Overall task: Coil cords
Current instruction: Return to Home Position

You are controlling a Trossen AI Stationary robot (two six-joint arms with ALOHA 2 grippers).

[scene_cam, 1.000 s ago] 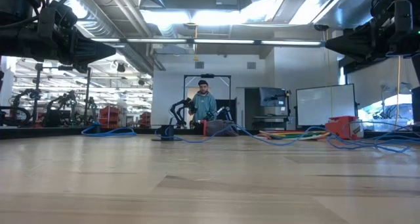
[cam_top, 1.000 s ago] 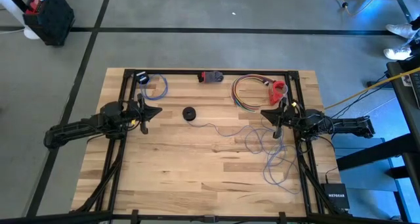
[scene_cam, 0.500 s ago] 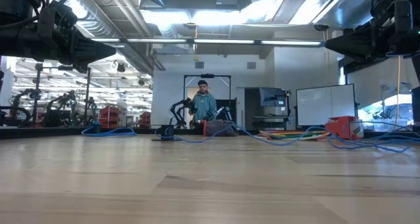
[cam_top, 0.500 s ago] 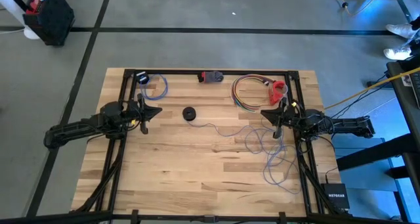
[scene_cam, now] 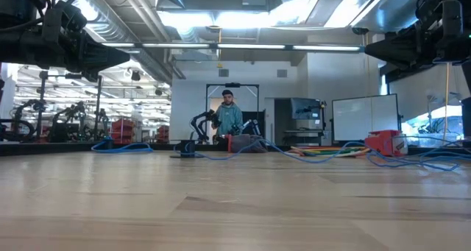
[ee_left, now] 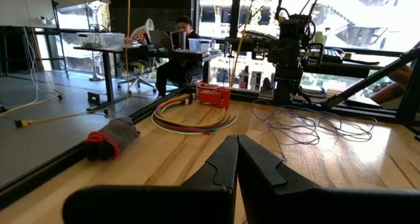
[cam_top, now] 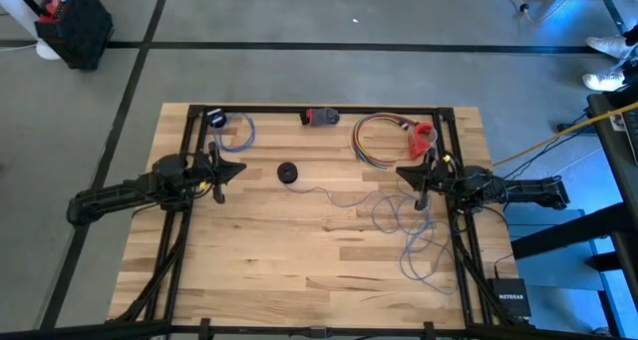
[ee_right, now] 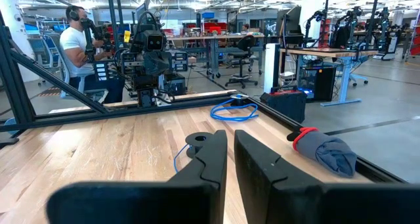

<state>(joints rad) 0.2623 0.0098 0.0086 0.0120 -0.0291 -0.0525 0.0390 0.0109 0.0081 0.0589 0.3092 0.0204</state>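
High view: wooden counter (cam_top: 299, 260) w/ both arms parked at mid-height, one per side. Left gripper (cam_top: 221, 170) sits near the left edge, right gripper (cam_top: 412, 176) near the right, tips facing each other, well apart. Black disc (cam_top: 288, 172) lies just beside the left gripper's tip. Thin grey-lilac wire (cam_top: 409, 242) runs from it in squiggles across to loose loops under and in front of the right gripper. At the far edge: small blue cord coil (cam_top: 239, 132), red-grey roll (cam_top: 321, 117), multi-colour cord coil (cam_top: 377, 141) next to a red object (cam_top: 424, 138).

Low view: arms up in both top corners, clear of the counter; cords lie flat along the far edge. A person (scene_cam: 228, 118) stands in the room behind.

Left wrist view: jaws pressed narrow, only a hairline gap, holding nothing; wire loops lie ahead near the right arm's base.

Right wrist view: jaws likewise nearly touching, empty; disc just past the tips. Seated person (ee_right: 82, 50) beyond the counter.
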